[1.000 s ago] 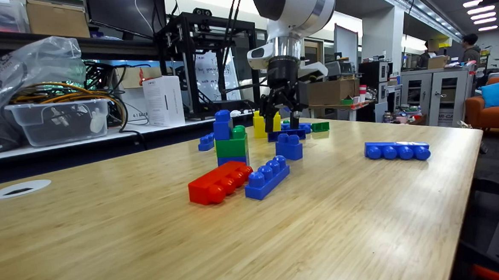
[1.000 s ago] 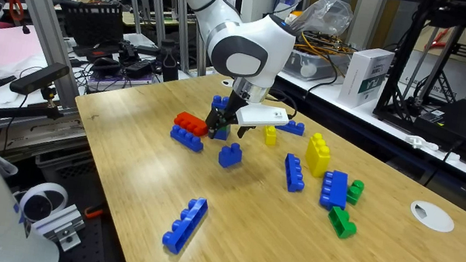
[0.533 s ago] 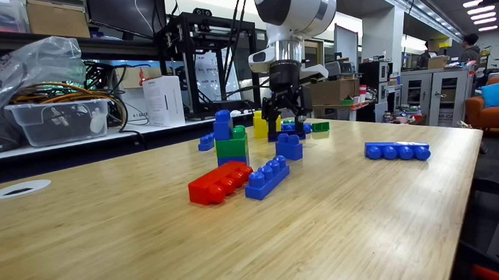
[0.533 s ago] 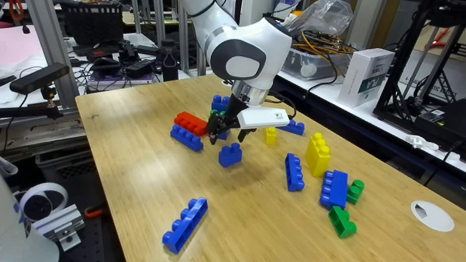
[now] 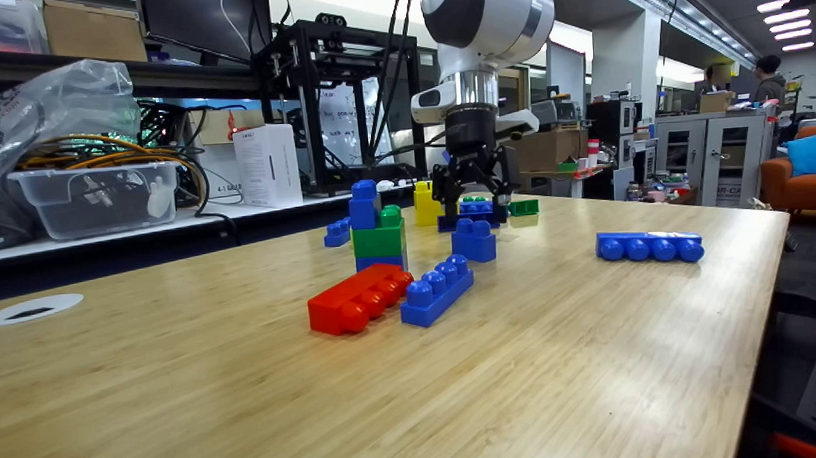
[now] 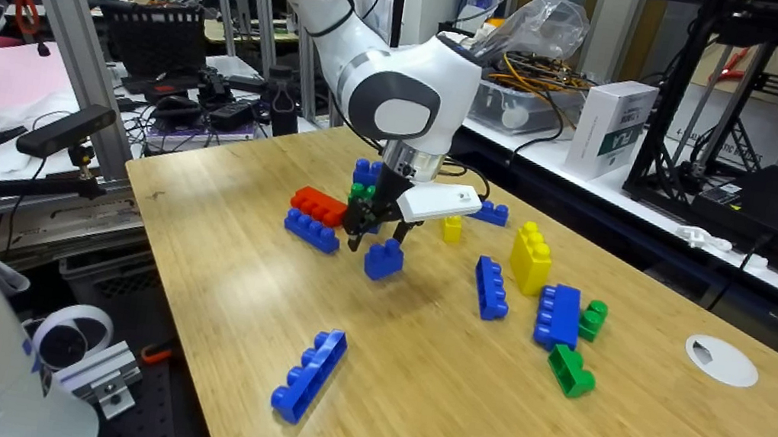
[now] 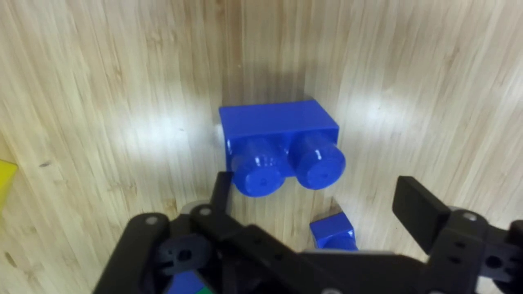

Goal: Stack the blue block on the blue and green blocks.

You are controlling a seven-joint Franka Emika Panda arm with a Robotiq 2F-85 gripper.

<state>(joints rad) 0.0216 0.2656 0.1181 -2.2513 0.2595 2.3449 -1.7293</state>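
Observation:
The blue block (image 5: 474, 245), chunky with two studs, stands upright on the table; it also shows in an exterior view (image 6: 383, 261) and the wrist view (image 7: 278, 120). My gripper (image 6: 376, 240) is open and empty, just above and beside it. In the wrist view the gripper (image 7: 314, 181) has its left finger by the block's left stud and its right finger well clear of it; whether the left one touches, I cannot tell. The blue and green blocks form a tower: blue base, green brick (image 5: 379, 242), small blue brick (image 5: 364, 209) on one side, green stud bare. The arm partly hides it in an exterior view (image 6: 367, 169).
A red brick (image 5: 356, 300) and a flat blue brick (image 5: 436, 294) lie near the tower. A long blue strip (image 6: 309, 376) lies near the table edge. Yellow bricks (image 6: 530, 259), more blue bricks (image 6: 559, 317) and green ones (image 6: 571, 371) lie on the block's other side.
My gripper has moved away from the tower and lower, towards the blue block, staying open. The blue block has shifted very slightly. More of the tower's green brick now shows.

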